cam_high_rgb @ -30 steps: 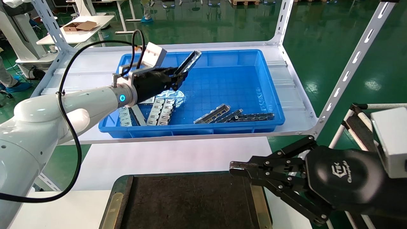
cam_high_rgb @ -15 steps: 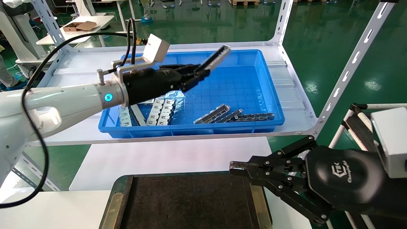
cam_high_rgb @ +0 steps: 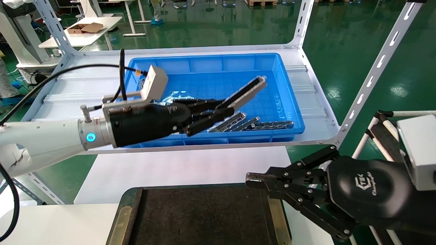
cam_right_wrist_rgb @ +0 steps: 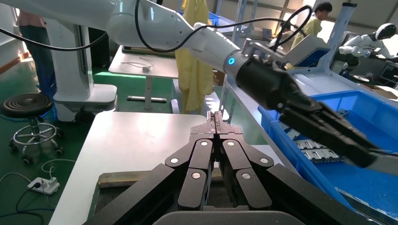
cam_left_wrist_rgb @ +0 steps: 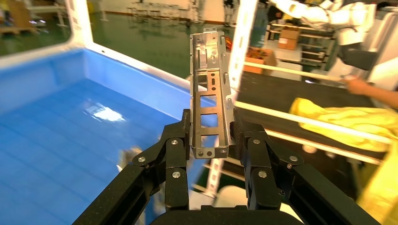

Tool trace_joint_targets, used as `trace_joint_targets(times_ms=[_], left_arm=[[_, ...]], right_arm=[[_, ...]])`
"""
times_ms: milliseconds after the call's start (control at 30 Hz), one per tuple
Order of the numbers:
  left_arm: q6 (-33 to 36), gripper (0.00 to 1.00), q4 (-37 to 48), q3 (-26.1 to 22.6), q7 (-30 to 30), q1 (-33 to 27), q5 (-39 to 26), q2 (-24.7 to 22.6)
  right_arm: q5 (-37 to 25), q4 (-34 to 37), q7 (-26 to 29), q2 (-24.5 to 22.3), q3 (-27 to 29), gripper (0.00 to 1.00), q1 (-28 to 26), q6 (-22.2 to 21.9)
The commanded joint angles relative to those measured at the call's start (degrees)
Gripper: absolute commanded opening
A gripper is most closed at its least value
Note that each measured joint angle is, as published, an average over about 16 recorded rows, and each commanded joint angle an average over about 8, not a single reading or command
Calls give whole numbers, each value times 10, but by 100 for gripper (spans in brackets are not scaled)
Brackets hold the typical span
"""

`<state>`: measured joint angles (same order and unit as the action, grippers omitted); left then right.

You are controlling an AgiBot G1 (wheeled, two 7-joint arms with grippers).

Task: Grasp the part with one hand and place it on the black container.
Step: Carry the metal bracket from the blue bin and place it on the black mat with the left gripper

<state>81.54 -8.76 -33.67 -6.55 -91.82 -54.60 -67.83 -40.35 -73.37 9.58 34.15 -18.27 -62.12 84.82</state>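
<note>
Your left hand (cam_high_rgb: 218, 110) reached out over the near edge of the blue bin (cam_high_rgb: 289, 92), its black fingers (cam_left_wrist_rgb: 176, 150) clenched on the lower end of the part (cam_high_rgb: 246, 92). You held the part clear of the bin floor, tilted, with its free end pointing up and away toward the bin's far right. Seen from your left wrist, the part (cam_left_wrist_rgb: 210, 101) stood between the two sets of fingers, its row of rectangular cutouts facing the camera. More metal bars (cam_high_rgb: 250, 124) lay on the bin floor near its front wall, just below the fingers. The black container (cam_high_rgb: 204, 217) sat on the white table (cam_high_rgb: 170, 170) in front of you, nearer than the bin and well apart from the part. Your right hand (cam_high_rgb: 250, 180) hovered over the container's right edge, its fingers (cam_right_wrist_rgb: 206, 154) pressed together on nothing
</note>
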Motion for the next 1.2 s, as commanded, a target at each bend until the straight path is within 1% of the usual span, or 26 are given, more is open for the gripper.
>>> trace_joint_targets(times_ms=[33,200,333,500,633,767,933,1067,1200], left_arm=[[20,0,4,1,-2,7,2,6],[60,0,0,0,-5,40,6,17],[78,0,-14,-3,-4,75,6,22],[84,0,-49,-9,7,132,8,20],[72,0,-85,-17,19,187,6,15],[41,0,-124,-24,29,243,1,9],[-23,0,-181,-25,47,306,-1,1],[-95,0,-227,-19,72,351,3,-4],[-190,0,-268,-9,107,390,9,-11]], right_arm=[[0,0,0,0,0,0,0,0],[0,0,0,0,0,0,0,0],[0,0,0,0,0,0,0,0],[0,0,0,0,0,0,0,0],[0,0,0,0,0,0,0,0],[0,0,0,0,0,0,0,0],[0,0,0,0,-1,0,0,0],[0,0,0,0,-1,0,0,0],[1,0,0,0,-1,0,0,0]])
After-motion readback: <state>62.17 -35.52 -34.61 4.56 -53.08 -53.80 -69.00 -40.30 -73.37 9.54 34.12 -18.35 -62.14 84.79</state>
